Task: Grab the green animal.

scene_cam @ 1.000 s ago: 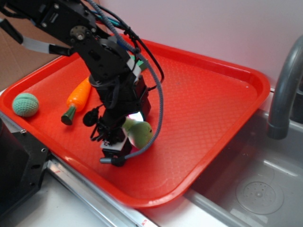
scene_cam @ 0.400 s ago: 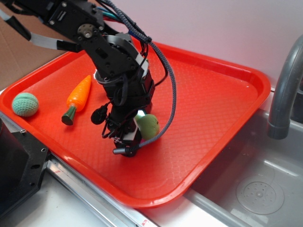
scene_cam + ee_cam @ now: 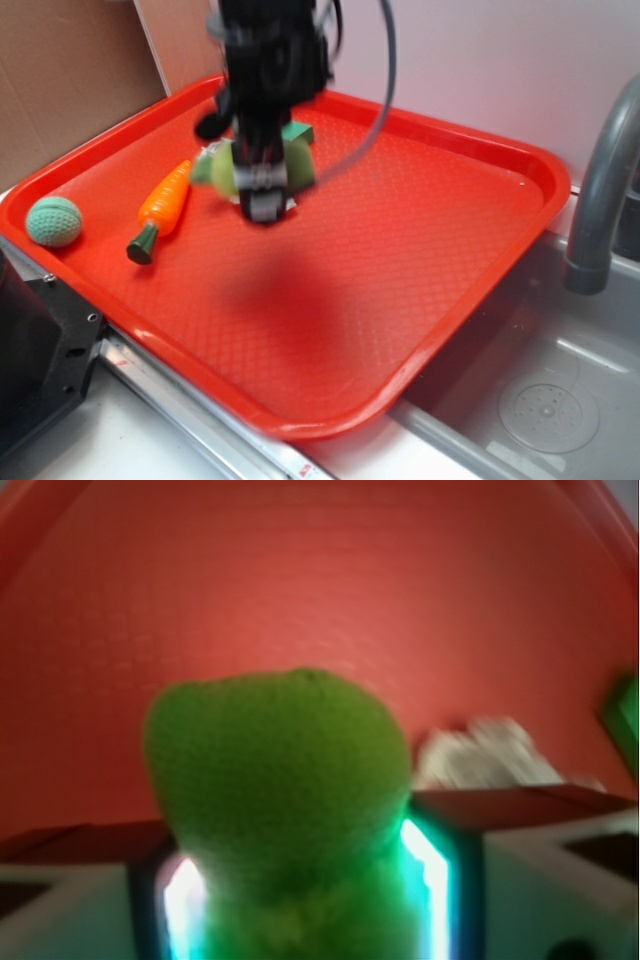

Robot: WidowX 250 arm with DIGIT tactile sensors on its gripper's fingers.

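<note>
The green animal [image 3: 232,168] is a fuzzy yellow-green plush, and it hangs in the air above the back left part of the red tray [image 3: 420,250]. My gripper [image 3: 262,182] is shut on it, blurred by motion. In the wrist view the green animal [image 3: 280,780] fills the space between my two fingers [image 3: 520,870], its rounded green head sticking out ahead of my gripper [image 3: 305,900] over the tray [image 3: 300,590]. Both pads press its sides.
An orange toy carrot [image 3: 160,208] and a teal knitted ball [image 3: 53,221] lie at the tray's left end. A dark green block [image 3: 296,132] sits behind the arm. A grey faucet [image 3: 600,190] and a sink [image 3: 540,400] are to the right. Cardboard stands at the back left.
The gripper has risen off the tray with the green animal held in it and has moved toward the back of the tray. The carrot and ball have stayed put.
</note>
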